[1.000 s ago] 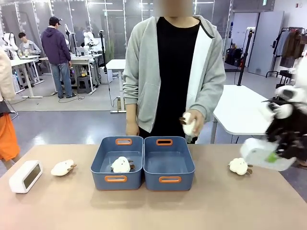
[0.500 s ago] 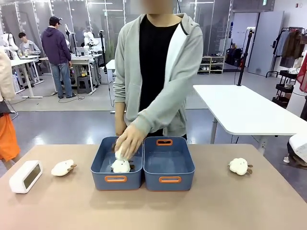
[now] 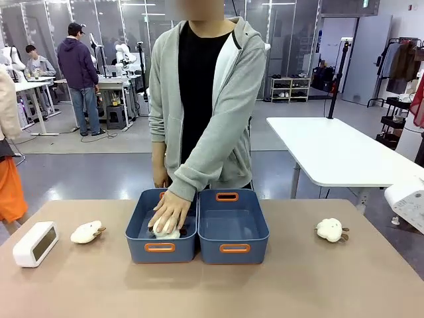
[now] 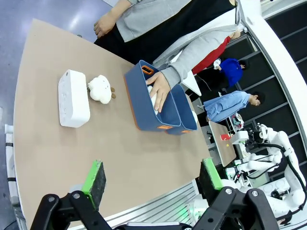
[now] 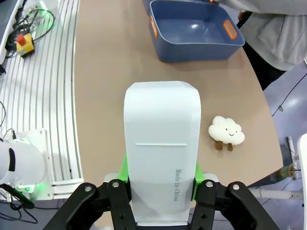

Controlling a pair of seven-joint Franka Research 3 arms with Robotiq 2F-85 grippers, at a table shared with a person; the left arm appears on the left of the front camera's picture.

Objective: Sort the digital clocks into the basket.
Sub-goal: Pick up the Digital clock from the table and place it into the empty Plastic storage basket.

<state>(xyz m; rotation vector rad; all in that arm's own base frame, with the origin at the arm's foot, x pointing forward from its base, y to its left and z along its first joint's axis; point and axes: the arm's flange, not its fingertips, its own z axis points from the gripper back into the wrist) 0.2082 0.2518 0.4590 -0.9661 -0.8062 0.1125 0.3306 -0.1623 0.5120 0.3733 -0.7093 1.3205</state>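
Digital clocks, going view by view. From the front, one white rounded plastic clock (image 3: 35,243) lies on the tan table (image 3: 212,291) at the robot's far left, just beside a small cream plush toy (image 3: 87,232). Two slate-blue rectangular plastic bins with orange handle slots sit touching side by side mid-table. The person's hand (image 3: 171,211) is down inside the left bin (image 3: 136,228), resting on something cream, with the right bin (image 3: 233,248) next to it. Another cream plush (image 3: 330,229) sits well off to the right. In the left wrist view, the left gripper (image 4: 152,176) hangs over the near table edge, jaws spread wide with nothing between the green pads. Beyond it the clock (image 4: 73,98) lies flat next to the plush toy (image 4: 100,89), and the person's hand (image 4: 160,91) reaches into the left bin (image 4: 139,103). In the right wrist view, the right gripper (image 5: 160,175) is clamped tight on a second white clock (image 5: 162,124), which stands lengthwise between the fingers with "Made in China" on it. It's held above the table, with the right bin (image 5: 196,50) farther ahead and the cloud-shaped cream plush (image 5: 226,132) off to one side.
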